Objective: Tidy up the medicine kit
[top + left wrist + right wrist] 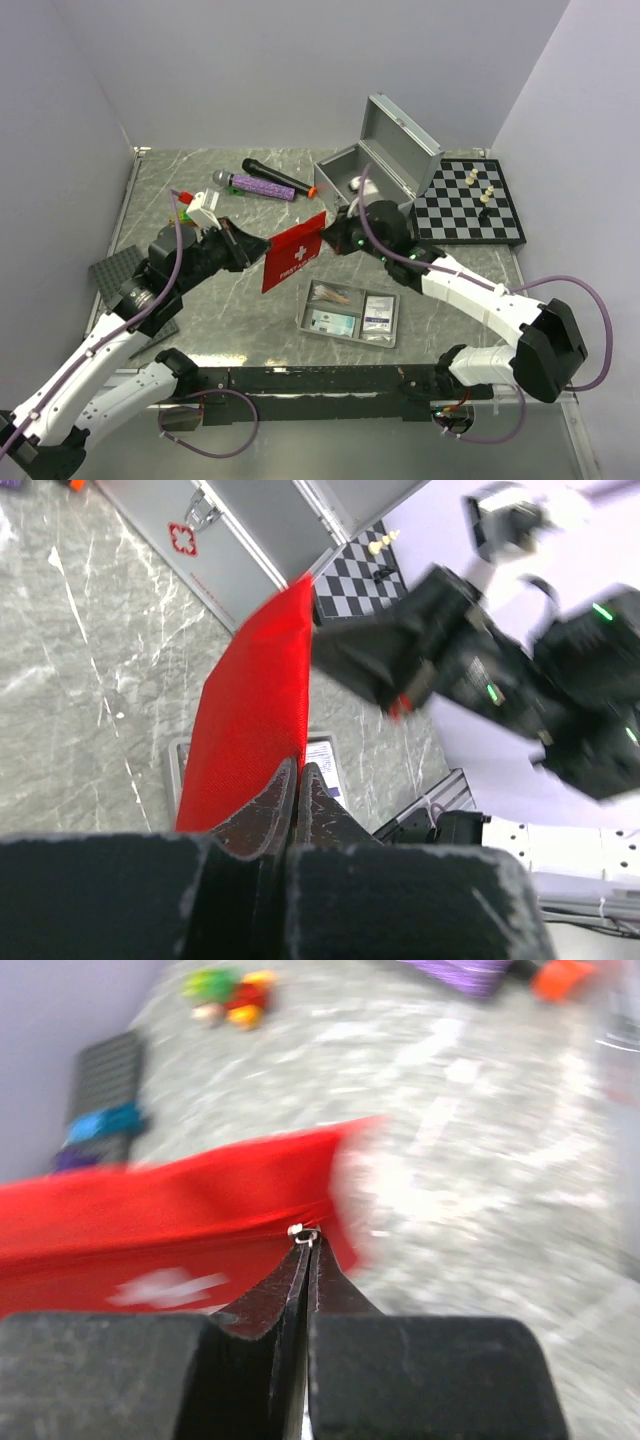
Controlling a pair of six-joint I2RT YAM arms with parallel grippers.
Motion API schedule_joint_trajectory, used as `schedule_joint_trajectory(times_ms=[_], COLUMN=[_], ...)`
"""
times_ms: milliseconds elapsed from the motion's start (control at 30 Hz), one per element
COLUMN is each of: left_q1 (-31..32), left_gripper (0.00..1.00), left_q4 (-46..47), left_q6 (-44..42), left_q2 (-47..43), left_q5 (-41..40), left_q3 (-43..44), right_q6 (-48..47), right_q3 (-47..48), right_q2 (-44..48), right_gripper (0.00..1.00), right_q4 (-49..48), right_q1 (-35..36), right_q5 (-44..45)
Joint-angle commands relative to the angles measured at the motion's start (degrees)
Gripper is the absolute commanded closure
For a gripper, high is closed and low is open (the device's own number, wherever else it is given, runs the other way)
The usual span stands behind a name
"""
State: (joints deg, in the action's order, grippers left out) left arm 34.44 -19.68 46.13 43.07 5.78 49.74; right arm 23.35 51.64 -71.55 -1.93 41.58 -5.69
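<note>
Over the table, left gripper and right gripper (both clamped) hold one pouch.

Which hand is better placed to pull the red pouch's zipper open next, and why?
Right, probably. The right hand is shut on the small metal zipper pull along the red pouch's edge. The left hand only pinches the pouch's opposite end, so it suits steadying.
</note>
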Motion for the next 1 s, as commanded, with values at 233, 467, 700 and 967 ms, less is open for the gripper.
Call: schedule_joint_trajectory(times_ms=[233, 467, 700, 967], left_q1=[-0.2, -0.1, -0.2, 0.7], left_gripper=[0.99, 0.99, 0.99, 0.99], left_q4=[-0.5, 3.5, -1.6, -10.0], left_q6=[-7.2, -20.3, -37.0, -48.9], left_q2=[-5.8, -5.2, 0.2, 6.4], left_q5=[1.1, 12.9, 33.9, 40.2], left_q3=[3.1, 4.0, 8.8, 12.9], right_q6=[0.7, -4.8, -8.4, -13.8], right_q3=[-2.2, -3.6, -8.8, -10.3], right_q2=[5.3, 10.8, 20.9, 30.7], right_gripper=[0.13, 0.04, 0.0, 0.0], right_q4=[-3.5, -4.1, -7.3, -1.7], right_q1=[-7.0, -7.0, -7.0, -5.5], right_q5=[-3.6, -12.4, -15.0, -22.4])
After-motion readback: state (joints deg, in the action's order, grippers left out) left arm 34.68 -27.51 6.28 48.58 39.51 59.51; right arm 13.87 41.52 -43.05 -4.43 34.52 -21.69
